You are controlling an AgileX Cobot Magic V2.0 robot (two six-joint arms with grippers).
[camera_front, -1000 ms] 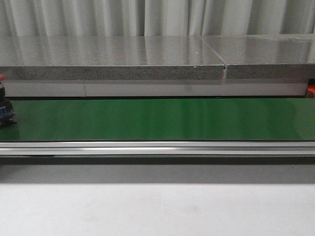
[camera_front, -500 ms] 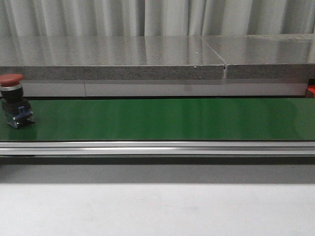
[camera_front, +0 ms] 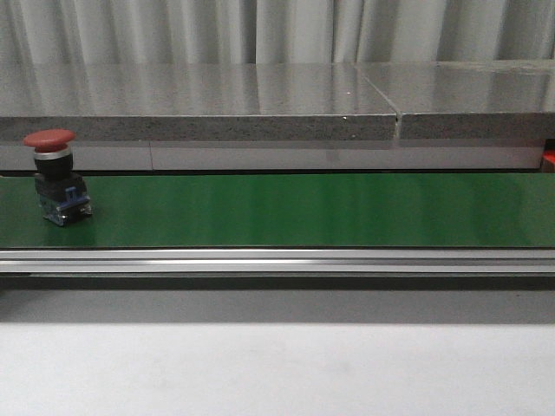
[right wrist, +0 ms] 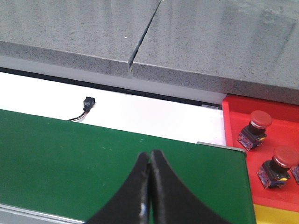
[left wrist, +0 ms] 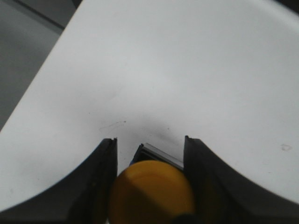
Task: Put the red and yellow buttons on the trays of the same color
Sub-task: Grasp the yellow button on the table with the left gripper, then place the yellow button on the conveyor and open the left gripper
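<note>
A long green belt (camera_front: pixel 303 208) runs across the front view, with a grey stone ledge (camera_front: pixel 199 108) behind it. A red button (camera_front: pixel 54 178), a mushroom-shaped red cap on a dark body with a blue base, stands upright on the belt near its left end.

In the left wrist view, the left gripper (left wrist: pixel 150 154) hangs over a plain white tabletop (left wrist: pixel 187 70). Its two dark fingers (left wrist: pixel 100 182) are closed against a yellow button (left wrist: pixel 152 191), whose round yellow cap fills the gap between them.

In the right wrist view, the right gripper (right wrist: pixel 150 163) is above the green belt, its two black fingers pressed together with nothing between them. Just past the end of the belt sits a red tray (right wrist: pixel 238 112) holding at least three more red buttons (right wrist: pixel 254 128), upright and close to each other. A yellow surface (right wrist: pixel 275 214) borders the red tray.
</note>
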